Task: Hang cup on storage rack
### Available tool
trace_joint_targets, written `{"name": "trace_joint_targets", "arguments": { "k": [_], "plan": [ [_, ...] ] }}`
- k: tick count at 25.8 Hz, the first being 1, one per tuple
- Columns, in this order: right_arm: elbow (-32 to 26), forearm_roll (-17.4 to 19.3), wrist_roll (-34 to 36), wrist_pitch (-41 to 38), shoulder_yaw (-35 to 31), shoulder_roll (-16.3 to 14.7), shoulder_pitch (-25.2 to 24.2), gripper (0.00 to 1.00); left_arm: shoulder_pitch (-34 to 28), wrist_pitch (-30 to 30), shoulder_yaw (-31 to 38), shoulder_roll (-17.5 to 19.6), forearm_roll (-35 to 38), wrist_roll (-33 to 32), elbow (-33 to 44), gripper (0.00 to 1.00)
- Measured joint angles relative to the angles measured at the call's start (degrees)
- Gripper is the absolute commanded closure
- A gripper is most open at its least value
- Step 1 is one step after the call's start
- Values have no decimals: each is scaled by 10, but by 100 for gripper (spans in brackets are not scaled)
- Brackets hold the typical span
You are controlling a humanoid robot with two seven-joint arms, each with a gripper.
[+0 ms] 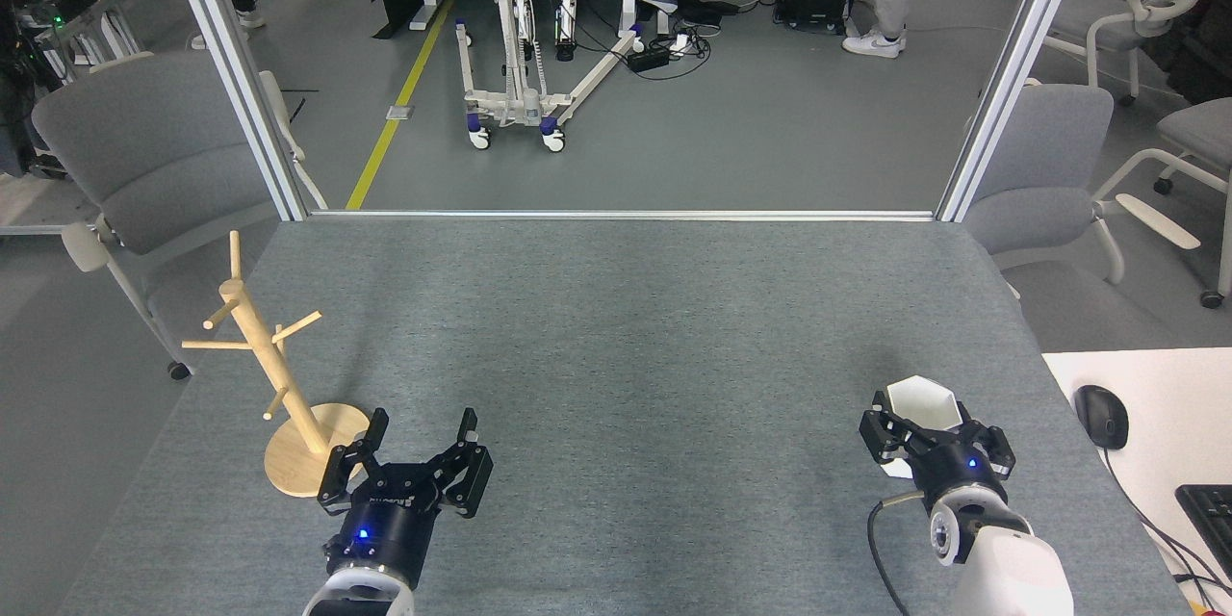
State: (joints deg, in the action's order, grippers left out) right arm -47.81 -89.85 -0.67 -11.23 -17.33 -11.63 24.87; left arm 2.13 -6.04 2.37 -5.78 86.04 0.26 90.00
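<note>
While the storage rack (279,375), a slim pale-wood pole with angled pegs on a round flat base, is standing at the worktop's (616,327) left edge, the left end effector (420,452) is hovering just beside that base, fingers spread and empty. Far right, the right end effector (932,438) is clasping the cup (921,402), matte white, faceted, hexagonal-rimmed. Smooth walls may be risking slippage; a misaligned handle could be tipping the light rack.

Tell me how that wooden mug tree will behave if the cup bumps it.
The storage rack looks light: a slim pole on a thin round base, so a knock high up would probably tip or slide it. Its pegs look stiff but thin. The grey table cover seems textured, perhaps resisting sliding somewhat.
</note>
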Motion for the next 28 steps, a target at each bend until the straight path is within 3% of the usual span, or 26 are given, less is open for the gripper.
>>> {"name": "trace_joint_targets", "arguments": {
  "k": [11, 12, 15, 17, 28],
  "plan": [
    [2, 0, 4, 0, 0, 2, 0, 2, 0, -1, 0, 0, 0, 0, -1, 1],
    [2, -1, 7, 0, 0, 3, 0, 4, 0, -1, 0, 0, 0, 0, 0, 1],
    [2, -9, 18, 2, 0, 4, 0, 26, 0, -1, 0, 0, 0, 0, 0, 1],
    [2, -14, 22, 2, 0, 5, 0, 31, 0, -1, 0, 0, 0, 0, 0, 1],
    [3, -20, 28, 0, 0, 5, 0, 31, 0, 0, 0, 0, 0, -1, 1, 1]
  ]
}}
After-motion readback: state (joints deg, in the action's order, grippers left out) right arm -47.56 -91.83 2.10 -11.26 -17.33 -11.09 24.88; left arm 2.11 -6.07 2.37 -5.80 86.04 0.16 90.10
